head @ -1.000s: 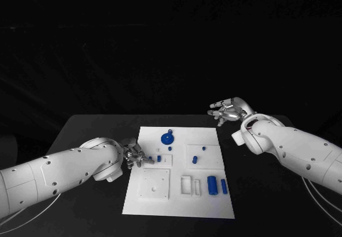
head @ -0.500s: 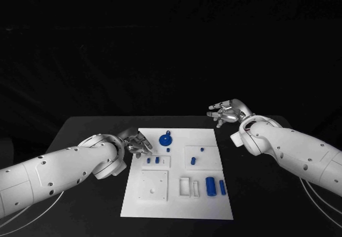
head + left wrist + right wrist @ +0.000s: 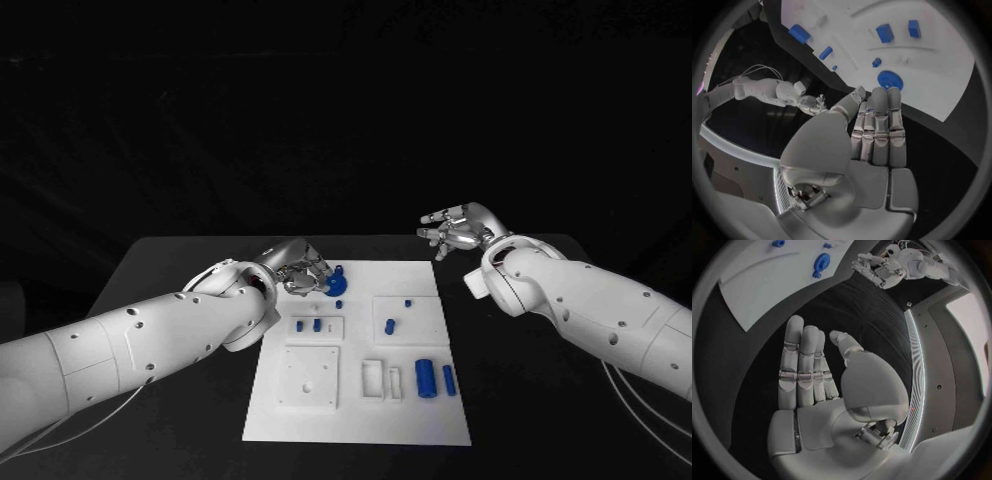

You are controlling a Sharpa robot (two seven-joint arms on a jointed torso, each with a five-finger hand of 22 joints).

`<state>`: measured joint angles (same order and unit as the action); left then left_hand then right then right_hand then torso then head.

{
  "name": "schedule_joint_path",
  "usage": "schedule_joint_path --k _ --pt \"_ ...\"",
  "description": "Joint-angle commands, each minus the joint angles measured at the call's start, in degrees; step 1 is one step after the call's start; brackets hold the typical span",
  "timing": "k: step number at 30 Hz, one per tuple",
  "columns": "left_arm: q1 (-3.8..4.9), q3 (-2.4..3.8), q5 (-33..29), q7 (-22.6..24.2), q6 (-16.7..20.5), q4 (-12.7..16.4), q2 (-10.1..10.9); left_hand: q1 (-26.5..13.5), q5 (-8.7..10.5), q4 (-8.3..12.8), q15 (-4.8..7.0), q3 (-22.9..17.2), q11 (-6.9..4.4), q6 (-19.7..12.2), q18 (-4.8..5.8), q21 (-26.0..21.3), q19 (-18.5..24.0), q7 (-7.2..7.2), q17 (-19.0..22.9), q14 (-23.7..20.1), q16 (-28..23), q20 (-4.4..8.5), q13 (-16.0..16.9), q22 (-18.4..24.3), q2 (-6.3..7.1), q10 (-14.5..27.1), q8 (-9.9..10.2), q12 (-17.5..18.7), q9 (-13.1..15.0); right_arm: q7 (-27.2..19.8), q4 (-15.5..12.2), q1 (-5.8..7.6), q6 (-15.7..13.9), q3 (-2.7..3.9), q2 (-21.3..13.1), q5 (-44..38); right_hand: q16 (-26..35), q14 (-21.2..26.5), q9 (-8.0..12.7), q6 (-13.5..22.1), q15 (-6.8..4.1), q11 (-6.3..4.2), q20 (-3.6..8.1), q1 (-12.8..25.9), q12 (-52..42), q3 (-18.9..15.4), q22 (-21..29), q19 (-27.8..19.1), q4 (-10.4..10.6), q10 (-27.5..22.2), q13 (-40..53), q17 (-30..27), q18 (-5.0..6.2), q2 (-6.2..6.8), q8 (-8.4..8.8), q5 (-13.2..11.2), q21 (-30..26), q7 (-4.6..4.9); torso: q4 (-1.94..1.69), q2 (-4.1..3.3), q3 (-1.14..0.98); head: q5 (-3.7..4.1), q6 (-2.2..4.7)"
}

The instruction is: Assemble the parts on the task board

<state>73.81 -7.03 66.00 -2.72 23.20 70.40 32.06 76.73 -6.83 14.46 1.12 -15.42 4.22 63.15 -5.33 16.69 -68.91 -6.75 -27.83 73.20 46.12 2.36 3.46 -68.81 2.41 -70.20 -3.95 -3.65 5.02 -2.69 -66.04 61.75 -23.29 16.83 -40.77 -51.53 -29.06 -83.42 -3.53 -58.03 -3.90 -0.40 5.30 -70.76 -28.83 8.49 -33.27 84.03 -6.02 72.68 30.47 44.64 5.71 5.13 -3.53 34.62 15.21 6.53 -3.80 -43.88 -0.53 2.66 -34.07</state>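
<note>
The white task board [image 3: 361, 415] lies in the middle of the black table. A round blue gear-like part [image 3: 336, 283] sits near its far left corner. My left hand [image 3: 300, 270] hovers just left of that part, fingers straight and together, holding nothing; the left wrist view shows the hand [image 3: 876, 130] with the round part [image 3: 890, 80] just past its fingertips. Two small blue pegs [image 3: 309, 325] stand on a raised block. A thick blue cylinder [image 3: 426, 375] lies near the right edge. My right hand [image 3: 459, 228] is raised off the board's far right corner, open and empty.
More blue pieces stand on the board: a peg [image 3: 392, 324], a small stud [image 3: 408, 300] and a slim bar [image 3: 450, 377]. A square plate with holes [image 3: 310, 375] and white slotted holders [image 3: 384, 378] occupy the near half. Black table surrounds the board.
My left hand has moved from the board's left edge beside the small pegs toward the far end, arriving next to the round blue part. The right hand has hardly moved.
</note>
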Motion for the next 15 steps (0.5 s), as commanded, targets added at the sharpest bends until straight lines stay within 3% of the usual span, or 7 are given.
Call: schedule_joint_path --k 1,4,7,15 --pt "-0.01 -0.46 5.12 2.06 2.84 -1.97 -1.66 -0.16 -0.14 -0.12 -0.19 -0.82 0.07 0.16 -0.66 -0.27 -0.23 0.04 0.22 0.12 0.61 -0.32 -0.07 -0.76 0.48 0.61 0.28 0.25 -0.48 -1.12 0.09 -0.04 0.60 0.03 0.20 0.42 0.17 0.32 -0.04 -0.19 0.00 -0.01 -0.32 0.46 -0.32 0.18 -0.05 1.73 -0.01 -0.47 0.05 -0.07 -0.36 0.31 0.01 -0.33 -0.29 -0.04 0.07 -0.05 -0.03 -0.05 0.04" --pt "-0.02 -1.17 5.83 1.25 2.27 -3.97 -3.20 -0.31 0.08 -0.56 -0.18 -1.24 0.10 0.57 -0.76 -0.33 -0.75 0.20 0.22 0.52 1.38 -0.33 -0.08 -1.53 0.76 0.95 0.29 0.27 -0.70 -1.19 0.12 -0.04 0.59 0.03 0.34 0.45 0.17 0.32 -0.04 -0.19 0.00 -0.01 -0.32 0.46 -0.32 0.18 -0.05 1.73 -0.01 -0.47 0.05 -0.07 -0.36 0.31 0.01 -0.33 -0.29 -0.04 0.10 0.01 -0.10 -0.11 -0.01" --pt "-0.02 -2.19 6.49 0.60 1.31 -5.92 -4.68 -1.28 3.23 -1.54 -0.58 -0.57 0.69 -0.23 -0.76 -0.70 -1.23 0.12 0.23 0.86 1.87 -0.66 -0.10 -1.34 1.18 3.34 0.39 0.31 -0.99 -1.24 0.06 -0.04 0.54 0.03 0.44 0.46 0.14 0.31 -0.04 -0.10 0.00 -0.01 -0.32 0.48 -0.36 0.39 -0.11 1.75 -0.04 -0.49 0.04 -0.07 -0.34 0.36 0.00 -0.41 -0.32 -0.02 0.04 0.04 -0.12 -0.01 0.02" --pt "-0.03 -4.76 9.82 2.64 -1.80 -9.00 -7.51 0.64 2.89 -3.67 -0.93 1.25 1.29 -0.55 -1.23 -2.43 -2.54 -0.08 0.96 0.78 3.43 -1.12 -0.10 -1.05 1.67 5.64 0.35 0.30 -1.13 -1.28 -0.16 -0.04 0.52 0.02 0.65 0.47 0.14 0.37 -0.03 -0.06 -0.01 0.00 -0.30 0.21 -0.34 0.80 -0.20 1.77 -0.37 -0.52 -0.02 -0.06 -0.33 0.48 0.00 -0.14 -0.31 0.03 0.09 -0.05 -0.11 -0.02 -0.10"
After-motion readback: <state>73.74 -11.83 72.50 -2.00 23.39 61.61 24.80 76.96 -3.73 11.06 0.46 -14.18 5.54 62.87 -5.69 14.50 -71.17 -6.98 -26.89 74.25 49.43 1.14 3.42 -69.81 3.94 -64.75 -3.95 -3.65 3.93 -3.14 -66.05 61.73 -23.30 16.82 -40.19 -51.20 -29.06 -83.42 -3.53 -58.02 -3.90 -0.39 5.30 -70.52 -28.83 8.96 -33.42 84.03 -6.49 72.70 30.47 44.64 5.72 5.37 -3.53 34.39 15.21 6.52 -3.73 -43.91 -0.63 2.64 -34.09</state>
